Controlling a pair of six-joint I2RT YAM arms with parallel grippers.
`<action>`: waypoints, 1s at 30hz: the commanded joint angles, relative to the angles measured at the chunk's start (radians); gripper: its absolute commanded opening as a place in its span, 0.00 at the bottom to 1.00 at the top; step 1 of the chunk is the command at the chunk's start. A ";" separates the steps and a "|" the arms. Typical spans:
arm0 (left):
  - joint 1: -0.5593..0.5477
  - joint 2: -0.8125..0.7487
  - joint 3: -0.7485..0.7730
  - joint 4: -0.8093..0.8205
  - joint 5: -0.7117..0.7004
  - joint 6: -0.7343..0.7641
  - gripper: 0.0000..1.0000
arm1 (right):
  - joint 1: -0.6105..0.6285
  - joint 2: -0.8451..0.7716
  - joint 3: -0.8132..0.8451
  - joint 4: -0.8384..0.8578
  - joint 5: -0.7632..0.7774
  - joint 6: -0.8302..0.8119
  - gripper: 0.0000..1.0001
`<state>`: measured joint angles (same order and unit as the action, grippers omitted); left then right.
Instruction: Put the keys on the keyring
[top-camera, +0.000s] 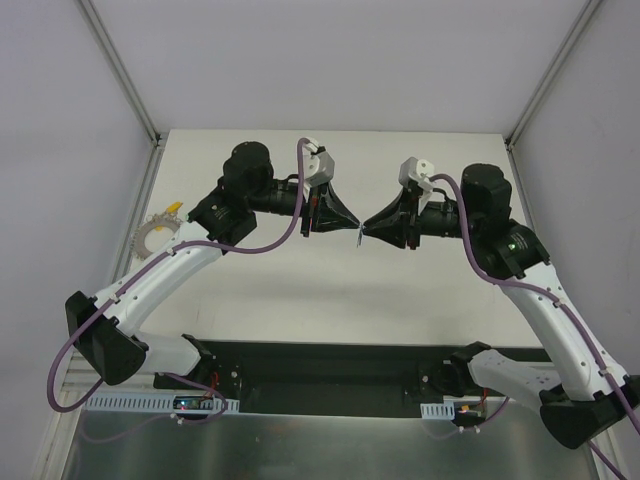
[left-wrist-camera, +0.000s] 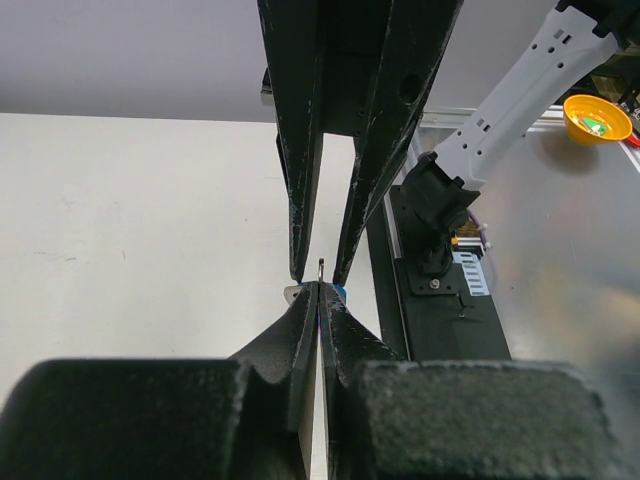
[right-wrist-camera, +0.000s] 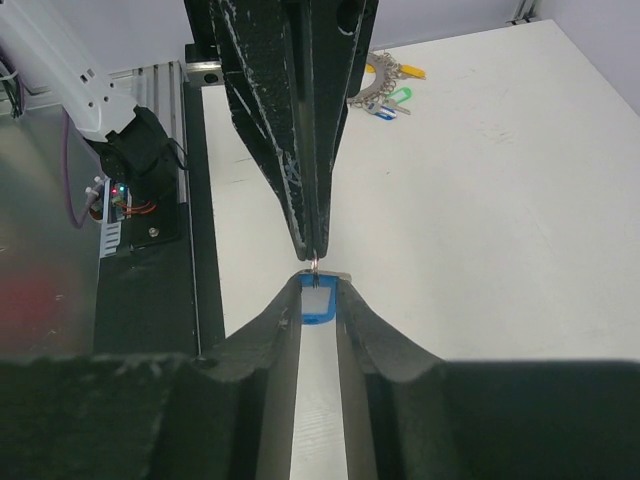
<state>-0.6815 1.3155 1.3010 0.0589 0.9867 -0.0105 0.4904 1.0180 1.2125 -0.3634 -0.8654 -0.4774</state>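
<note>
The blue key (right-wrist-camera: 315, 303) is held above the desk (top-camera: 420, 170) centre. Its head is clamped by the right end effector (right-wrist-camera: 318, 288) and its loop is pinched by the closed left end effector (left-wrist-camera: 318, 292). The toothed keyring (top-camera: 150, 237) lies at the left desk edge. Threading is judged not yet done.

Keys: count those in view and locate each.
5: blue key gripped between left gripper and right gripper; two yellow keys, green key and second blue key lie at the keyring. Others may be hidden.
</note>
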 joint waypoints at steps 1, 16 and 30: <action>-0.009 -0.016 0.041 0.016 0.024 0.015 0.00 | -0.004 0.010 0.051 0.046 -0.060 -0.001 0.21; -0.009 -0.001 0.060 -0.027 0.023 0.044 0.00 | -0.004 0.019 0.059 0.030 -0.067 -0.007 0.13; -0.009 0.022 0.080 -0.079 0.027 0.072 0.00 | -0.004 0.040 0.076 0.021 -0.087 -0.015 0.03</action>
<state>-0.6815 1.3266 1.3350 -0.0063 0.9867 0.0345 0.4896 1.0588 1.2392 -0.3641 -0.9062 -0.4759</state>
